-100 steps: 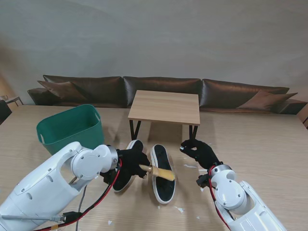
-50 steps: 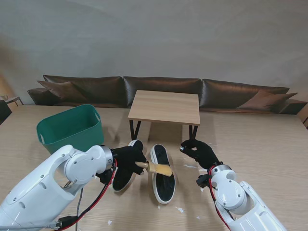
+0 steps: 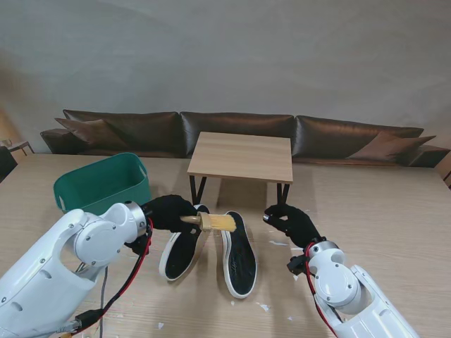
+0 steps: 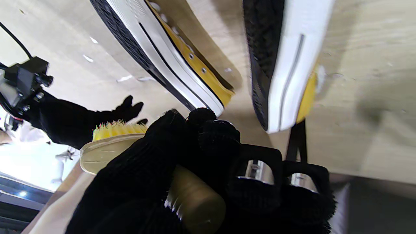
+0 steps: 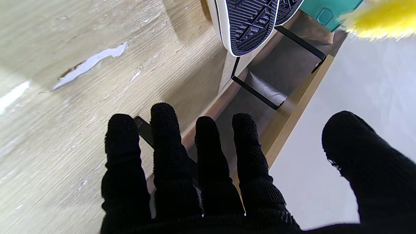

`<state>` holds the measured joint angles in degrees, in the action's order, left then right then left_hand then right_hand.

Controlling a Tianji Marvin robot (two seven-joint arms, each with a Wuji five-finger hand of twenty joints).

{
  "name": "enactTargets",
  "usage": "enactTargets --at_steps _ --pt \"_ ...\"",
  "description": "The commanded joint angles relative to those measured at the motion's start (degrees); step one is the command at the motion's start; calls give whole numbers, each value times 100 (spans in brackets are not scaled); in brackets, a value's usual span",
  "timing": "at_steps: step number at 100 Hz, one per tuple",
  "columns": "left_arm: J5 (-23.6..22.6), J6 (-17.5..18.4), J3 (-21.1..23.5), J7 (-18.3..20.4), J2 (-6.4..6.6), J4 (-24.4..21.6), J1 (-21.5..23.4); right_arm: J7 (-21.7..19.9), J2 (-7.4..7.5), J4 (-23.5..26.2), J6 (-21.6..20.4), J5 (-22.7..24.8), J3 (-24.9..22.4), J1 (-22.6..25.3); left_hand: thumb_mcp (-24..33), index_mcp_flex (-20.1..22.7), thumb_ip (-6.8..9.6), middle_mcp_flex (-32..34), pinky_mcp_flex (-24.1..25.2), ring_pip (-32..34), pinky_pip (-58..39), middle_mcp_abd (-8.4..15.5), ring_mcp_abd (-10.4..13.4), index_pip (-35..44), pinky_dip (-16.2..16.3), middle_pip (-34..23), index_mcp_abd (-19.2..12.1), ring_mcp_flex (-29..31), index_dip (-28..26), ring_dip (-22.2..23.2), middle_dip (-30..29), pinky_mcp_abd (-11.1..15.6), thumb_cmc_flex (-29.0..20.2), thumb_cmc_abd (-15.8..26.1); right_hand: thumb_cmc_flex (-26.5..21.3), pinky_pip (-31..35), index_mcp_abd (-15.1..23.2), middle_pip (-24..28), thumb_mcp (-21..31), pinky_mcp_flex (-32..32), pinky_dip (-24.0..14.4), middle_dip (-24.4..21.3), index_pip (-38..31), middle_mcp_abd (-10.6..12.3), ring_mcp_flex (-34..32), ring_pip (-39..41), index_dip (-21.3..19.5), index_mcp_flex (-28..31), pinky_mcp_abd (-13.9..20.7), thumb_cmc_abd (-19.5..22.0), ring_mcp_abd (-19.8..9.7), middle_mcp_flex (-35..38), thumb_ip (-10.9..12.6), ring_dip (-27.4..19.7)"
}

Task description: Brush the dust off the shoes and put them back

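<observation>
Left robot hand (image 3: 169, 212) grips the brush (image 3: 212, 222) by its wooden handle, fingers (image 4: 208, 136) wrapped tight; the yellow-bristled head pokes out toward the right, held over the far ends of the two shoes. Both shoes lie sole-up on the bench (image 3: 380, 204), side by side: left shoe (image 3: 180, 246) angled, right shoe (image 3: 238, 255) just beside it. Yellow uppers show under the white rims in the left wrist view. Right robot hand (image 3: 290, 221) hovers right of the shoes, apart from them, fingers (image 5: 165, 143) spread, holding nothing. Green bin (image 3: 104, 186) sits far left. Small table (image 3: 242, 156) stands beyond the shoes. White flecks dot the bench.
</observation>
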<state>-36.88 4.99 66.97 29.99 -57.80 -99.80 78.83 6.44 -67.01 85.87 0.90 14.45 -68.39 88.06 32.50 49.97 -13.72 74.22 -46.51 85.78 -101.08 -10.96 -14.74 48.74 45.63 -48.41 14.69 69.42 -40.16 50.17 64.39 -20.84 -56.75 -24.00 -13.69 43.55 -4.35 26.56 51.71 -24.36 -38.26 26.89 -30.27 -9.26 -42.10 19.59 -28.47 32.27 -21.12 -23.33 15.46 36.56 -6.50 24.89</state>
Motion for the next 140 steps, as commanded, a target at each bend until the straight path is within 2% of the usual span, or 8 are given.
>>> enactTargets --at_steps 1,33,65,96,115,140 --pt "-56 32 171 -18 10 -135 97 -69 -21 6 0 -2 23 18 104 14 195 359 46 159 -312 -175 -212 48 53 -105 -14 311 2 4 40 120 -331 326 -11 104 -25 70 81 744 -56 -64 -54 -73 -94 35 71 32 6 78 13 45 153 49" --pt "-651 239 1174 -417 -42 -438 692 -94 -15 4 -14 -7 33 25 135 33 195 359 58 146 -305 -189 -258 37 56 -109 0 309 10 4 35 94 -334 310 -12 103 -25 72 81 743 -56 -63 -57 -73 -95 36 69 30 5 85 13 45 153 49" --pt "-1128 385 1795 -1088 -123 -273 959 -83 -19 -32 -39 -10 62 12 163 50 195 360 56 135 -299 -213 -270 26 61 -92 18 306 13 6 20 69 -342 286 -11 105 -25 78 84 741 -57 -62 -60 -74 -99 43 70 22 8 82 15 39 152 51" --pt "-1528 490 2407 -1274 -126 -220 1144 -72 -26 -72 -43 -24 108 -4 169 43 193 359 59 113 -289 -210 -286 8 67 -62 17 306 10 4 -4 50 -338 289 -9 108 -23 81 92 739 -56 -63 -65 -71 -94 43 71 18 12 83 16 41 152 49" --pt "-1828 628 2689 -1678 -140 102 1106 -78 -42 -103 -25 -128 174 -11 172 43 198 356 64 65 -280 -228 -316 -6 70 -37 38 302 13 -10 -19 39 -358 279 -7 105 -23 84 97 747 -54 -63 -69 -72 -84 39 72 16 11 84 19 38 151 47" --pt "-1950 867 2787 -1902 -101 831 671 -71 -83 -182 -10 -362 279 -54 160 40 206 351 71 1 -257 -246 -372 -29 70 20 58 303 23 -24 -45 -6 -375 286 -13 107 -35 92 110 746 -52 -60 -76 -83 -79 41 73 15 19 87 22 25 149 46"
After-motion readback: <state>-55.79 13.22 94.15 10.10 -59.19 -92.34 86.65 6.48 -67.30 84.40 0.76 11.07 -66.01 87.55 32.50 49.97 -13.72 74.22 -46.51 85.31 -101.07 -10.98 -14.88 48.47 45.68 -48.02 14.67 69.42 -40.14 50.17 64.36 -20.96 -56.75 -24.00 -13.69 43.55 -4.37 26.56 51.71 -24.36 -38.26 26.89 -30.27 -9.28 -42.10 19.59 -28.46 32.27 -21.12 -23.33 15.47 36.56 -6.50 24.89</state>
